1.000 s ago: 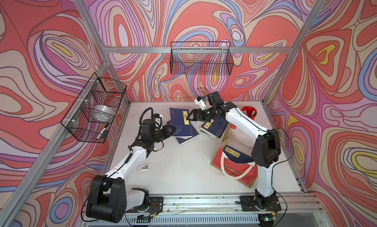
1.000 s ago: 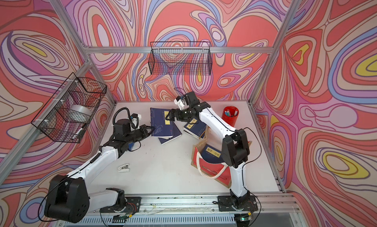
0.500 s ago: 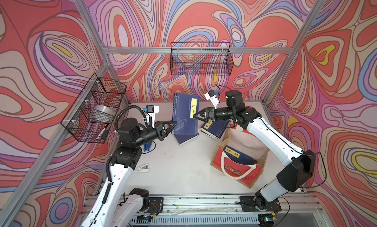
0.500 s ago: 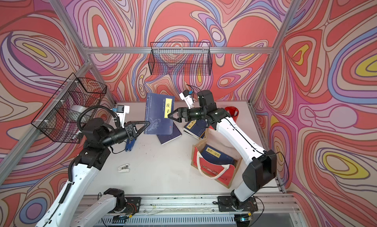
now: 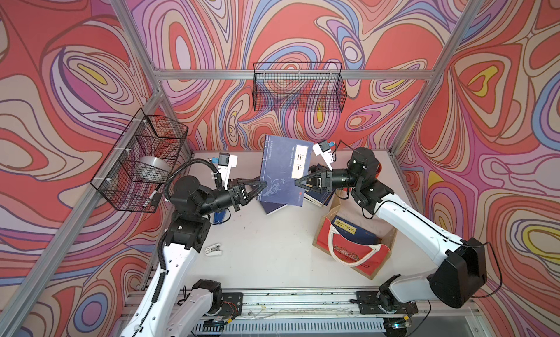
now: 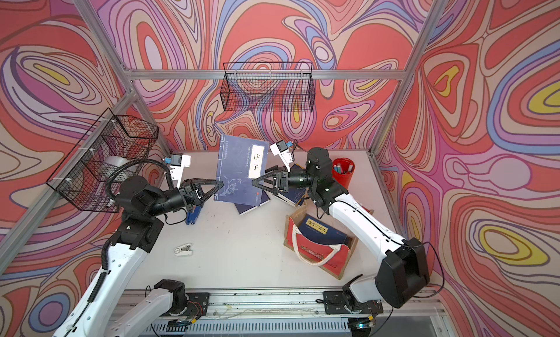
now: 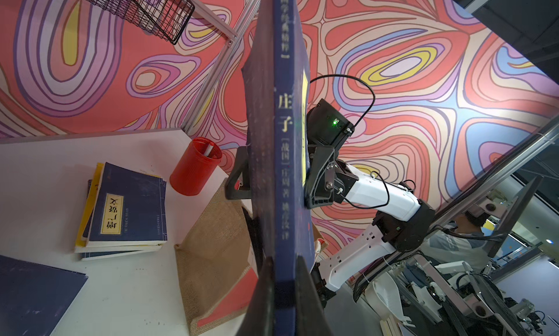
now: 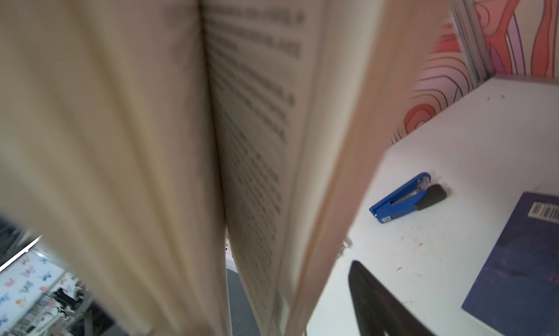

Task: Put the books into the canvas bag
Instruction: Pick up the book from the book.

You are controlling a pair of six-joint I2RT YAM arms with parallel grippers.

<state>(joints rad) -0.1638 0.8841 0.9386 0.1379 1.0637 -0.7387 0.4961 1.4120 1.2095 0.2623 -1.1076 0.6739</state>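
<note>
Left wrist: navy book [image 7: 286,168], spine-on, pale lettering, worn cover.

Matt paper cover on the held book [image 5: 278,174]; coarse woven jute on the canvas bag [image 7: 211,237]; smooth white worktop [image 5: 266,247].

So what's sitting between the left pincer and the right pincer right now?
The raised navy book, off the table: the left pincer is shut on its spine edge, the right pincer straddles its page edge. Both top views show it.
</note>
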